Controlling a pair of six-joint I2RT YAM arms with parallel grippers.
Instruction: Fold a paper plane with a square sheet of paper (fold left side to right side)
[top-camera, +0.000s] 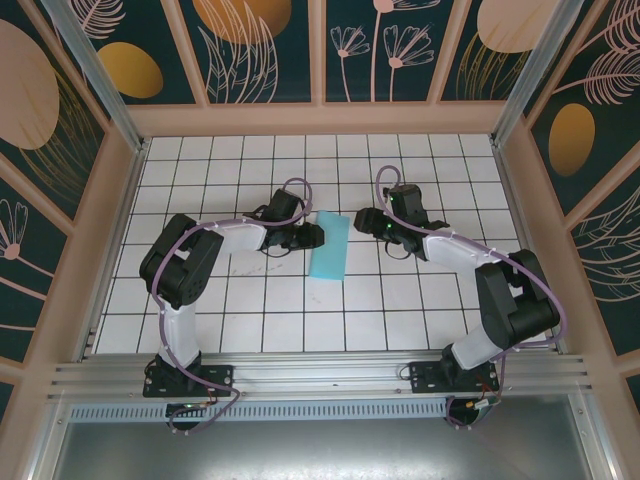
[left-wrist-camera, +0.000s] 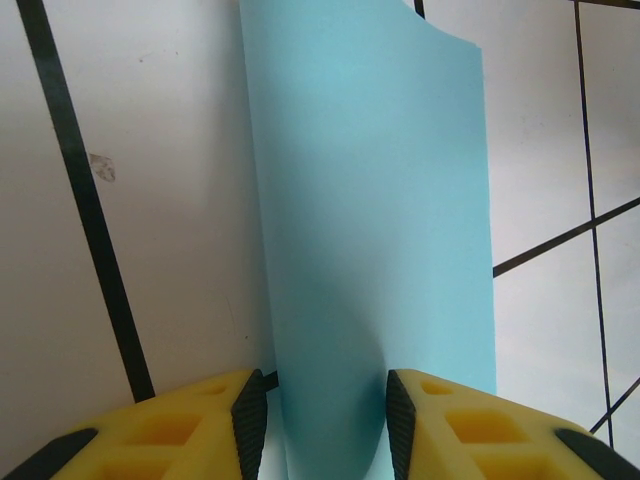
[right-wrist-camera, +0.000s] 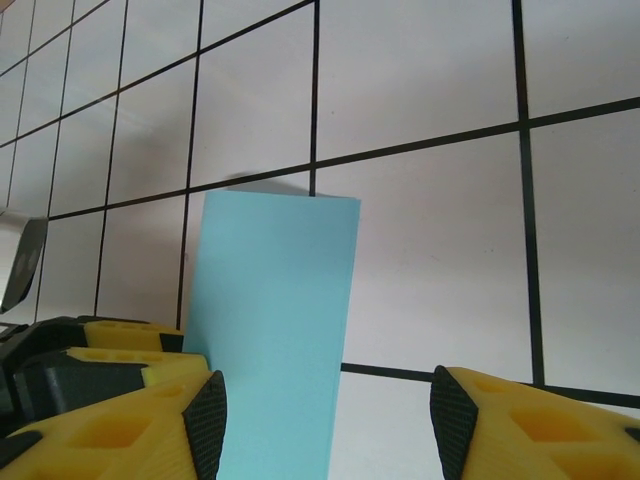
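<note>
The square sheet of paper (top-camera: 330, 250) lies on the white tiles, folded over into a narrow turquoise strip. In the left wrist view the sheet (left-wrist-camera: 370, 200) runs away from the camera, and its rounded fold bulges up between the fingers. My left gripper (top-camera: 316, 236) (left-wrist-camera: 325, 420) stands open astride that bulge at the strip's left edge. My right gripper (top-camera: 361, 220) (right-wrist-camera: 330, 420) is open wide near the strip's far right corner. The sheet (right-wrist-camera: 270, 300) reaches in beside its left fingertip (right-wrist-camera: 208, 420), with bare tile under the rest of the gap.
The tiled floor (top-camera: 400, 300) is boxed in by low wooden walls (top-camera: 320, 120) on three sides. An aluminium rail (top-camera: 320, 375) carries both arm bases at the near edge. The left gripper's yellow fingers (right-wrist-camera: 100, 345) show at the left of the right wrist view.
</note>
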